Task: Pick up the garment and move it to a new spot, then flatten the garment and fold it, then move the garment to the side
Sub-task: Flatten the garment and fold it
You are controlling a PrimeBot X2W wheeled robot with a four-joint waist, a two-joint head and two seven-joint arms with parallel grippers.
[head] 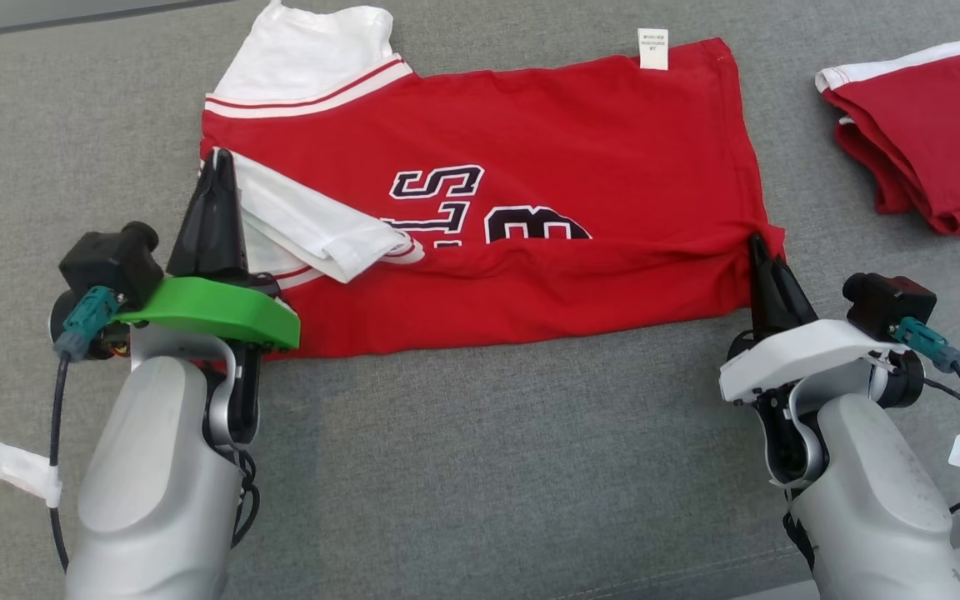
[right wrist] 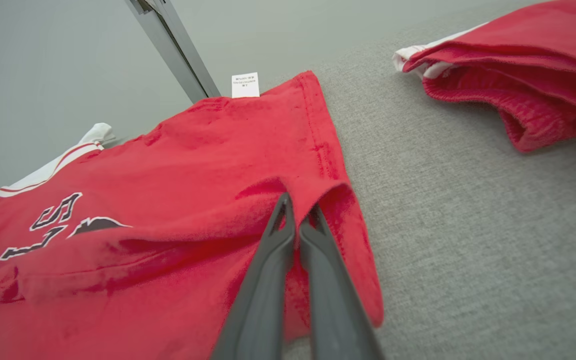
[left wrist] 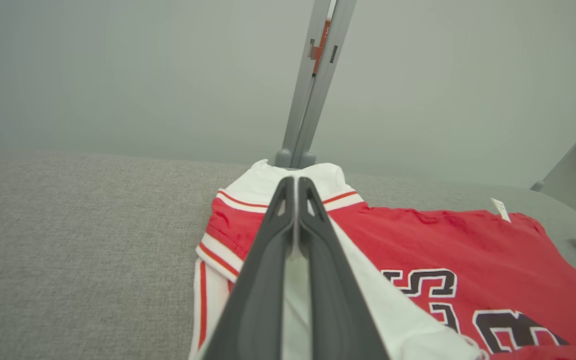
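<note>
Your left fingers (head: 216, 167) pinch the white sleeve (head: 313, 225) of the shirt (head: 572, 150), your right fingers (head: 755, 250) its red hem (head: 740, 142); pull unevenly and a thin pinch may slip, skewing the fold.

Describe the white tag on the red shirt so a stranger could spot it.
On the grey surface, find the red jersey with black lettering. At its far edge, near the right corner, sits the white tag: a small plain rectangle with tiny print, unlike the red-striped white sleeves.

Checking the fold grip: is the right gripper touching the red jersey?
Touching. The right wrist view shows the right gripper shut on the red jersey, cloth puckering up around its fingertips.
</note>
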